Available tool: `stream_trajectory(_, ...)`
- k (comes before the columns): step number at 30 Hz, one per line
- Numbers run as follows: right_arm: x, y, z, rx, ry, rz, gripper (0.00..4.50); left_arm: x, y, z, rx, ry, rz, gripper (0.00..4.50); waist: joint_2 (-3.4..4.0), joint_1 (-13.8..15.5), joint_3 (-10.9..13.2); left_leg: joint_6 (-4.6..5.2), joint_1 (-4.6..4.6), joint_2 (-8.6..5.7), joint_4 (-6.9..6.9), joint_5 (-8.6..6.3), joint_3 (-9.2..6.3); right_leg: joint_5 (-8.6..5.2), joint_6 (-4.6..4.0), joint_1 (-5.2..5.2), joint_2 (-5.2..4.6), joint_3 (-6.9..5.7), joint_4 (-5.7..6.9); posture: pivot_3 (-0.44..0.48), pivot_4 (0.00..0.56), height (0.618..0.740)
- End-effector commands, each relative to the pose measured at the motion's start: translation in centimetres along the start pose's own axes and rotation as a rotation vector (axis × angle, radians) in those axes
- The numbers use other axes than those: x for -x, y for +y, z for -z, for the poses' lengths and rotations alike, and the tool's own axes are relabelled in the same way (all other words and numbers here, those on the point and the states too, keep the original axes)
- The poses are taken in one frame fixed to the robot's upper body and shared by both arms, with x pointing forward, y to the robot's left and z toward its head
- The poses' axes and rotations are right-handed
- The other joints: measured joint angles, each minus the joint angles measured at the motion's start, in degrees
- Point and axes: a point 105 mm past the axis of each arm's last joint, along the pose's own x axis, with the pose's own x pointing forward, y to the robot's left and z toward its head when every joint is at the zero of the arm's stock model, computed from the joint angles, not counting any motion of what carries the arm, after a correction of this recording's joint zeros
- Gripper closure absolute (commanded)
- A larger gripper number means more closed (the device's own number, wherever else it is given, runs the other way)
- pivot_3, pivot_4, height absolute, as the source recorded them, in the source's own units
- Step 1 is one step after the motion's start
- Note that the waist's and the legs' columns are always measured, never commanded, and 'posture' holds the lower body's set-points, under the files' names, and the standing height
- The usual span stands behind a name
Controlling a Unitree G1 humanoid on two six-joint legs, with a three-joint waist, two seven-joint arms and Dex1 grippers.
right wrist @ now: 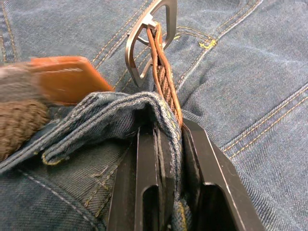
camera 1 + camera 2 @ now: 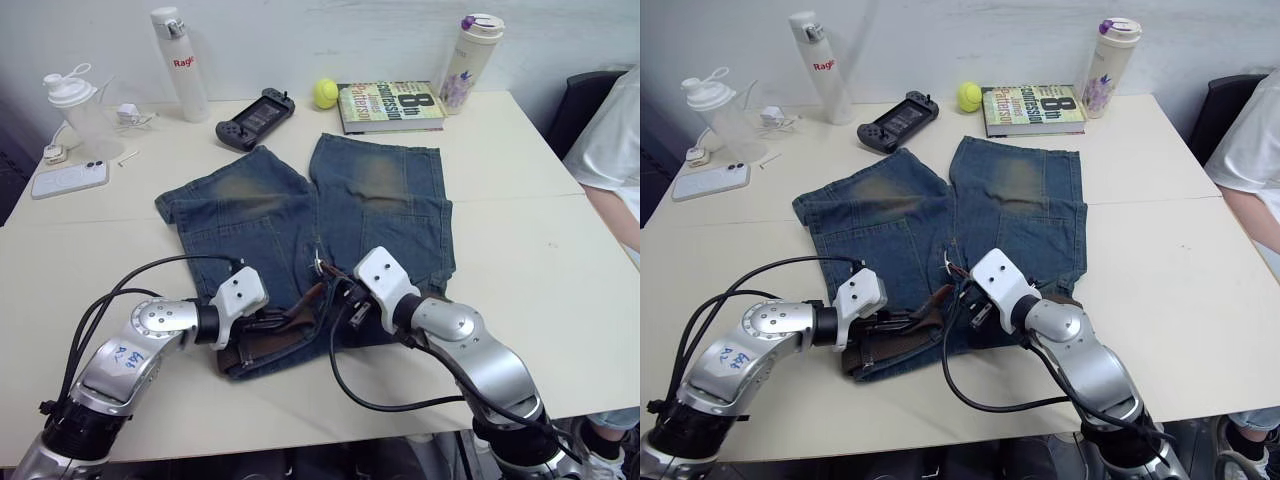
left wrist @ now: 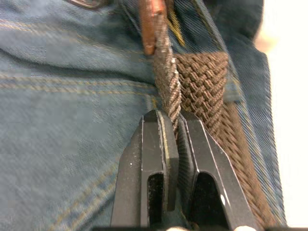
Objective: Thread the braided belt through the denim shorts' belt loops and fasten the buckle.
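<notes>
Fastening is in hand: the left end effector (image 3: 174, 126) pinches the braided belt (image 3: 202, 77), the right end effector (image 1: 168, 132) grips waistband and strap below the buckle (image 1: 149, 36), needing the tip fed through.

**Shorts mid-table, clutter along the far edge**

The denim shorts (image 2: 310, 230) lie flat on the table (image 2: 520, 260), waistband nearest the robot, legs pointing away. The braided belt (image 2: 275, 340) lies along the waistband. Behind the shorts sit a game controller (image 2: 255, 118), a ball (image 2: 326, 93) and a book (image 2: 392, 106). A phone (image 2: 68, 179) lies far left. A person (image 2: 612, 150) sits at the right.
</notes>
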Motion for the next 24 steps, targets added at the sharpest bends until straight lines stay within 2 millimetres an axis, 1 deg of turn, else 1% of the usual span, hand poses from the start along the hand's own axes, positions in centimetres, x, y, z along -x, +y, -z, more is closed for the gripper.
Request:
stream_trajectory(1, 0.7, 0.7, -1.3, 0.026, -0.056, -0.029, 4.48, -0.3, 0.6, 0.7, 0.041, 0.017, -0.048, 4.50, 0.00, 0.0, 0.0, 0.00, 0.00, 0.00, 0.00, 0.00, 0.00, 0.00, 0.00, 0.00, 0.00, 0.00, 0.01, 0.000, 0.150, 0.740)
stream_trajectory(9, 1.0, 0.4, -0.1, -0.002, -0.012, -0.014, 4.48, 0.5, 1.0, 0.9, 0.104, 0.005, -0.104, 4.50, 0.00, -0.1, 0.0, 0.00, 0.00, 0.04, 0.00, 0.00, -0.01, 0.00, 0.00, 0.00, 0.01, -0.01, 0.01, 0.000, 0.150, 0.740)
stream_trajectory(12, 1.1, 0.7, 0.5, -0.001, 0.014, -0.028, 4.48, 0.6, 1.3, 0.8, 0.113, -0.002, -0.129, 4.50, 0.00, -0.1, 0.0, 0.00, 0.00, 0.04, 0.00, 0.00, -0.02, 0.00, 0.00, 0.00, 0.01, -0.01, 0.00, 0.000, 0.150, 0.740)
stream_trajectory(17, 1.4, 2.0, 0.9, 0.037, 0.034, -0.109, 4.48, 0.5, 1.6, 0.6, 0.121, -0.001, -0.140, 4.50, 0.00, -0.1, 0.0, 0.00, 0.01, 0.04, 0.00, 0.00, -0.02, 0.00, 0.00, 0.00, 0.01, -0.01, 0.00, 0.000, 0.150, 0.740)
stream_trajectory(20, 1.5, 2.1, 1.2, 0.037, 0.046, -0.115, 4.48, 0.5, 2.2, 0.5, 0.130, -0.003, -0.171, 4.50, 0.00, -0.1, 0.0, 0.00, 0.01, 0.05, 0.00, 0.00, -0.02, 0.00, 0.00, 0.00, 0.01, -0.01, -0.01, 0.000, 0.150, 0.740)
stream_trajectory(24, 1.4, 2.1, 0.9, 0.040, 0.035, -0.113, 4.48, 0.2, 1.0, 0.2, 0.105, 0.000, -0.108, 4.50, -0.01, -0.1, 0.0, 0.00, 0.01, 0.05, 0.00, 0.00, -0.02, 0.00, 0.00, 0.00, 0.01, 0.00, -0.01, 0.000, 0.150, 0.740)
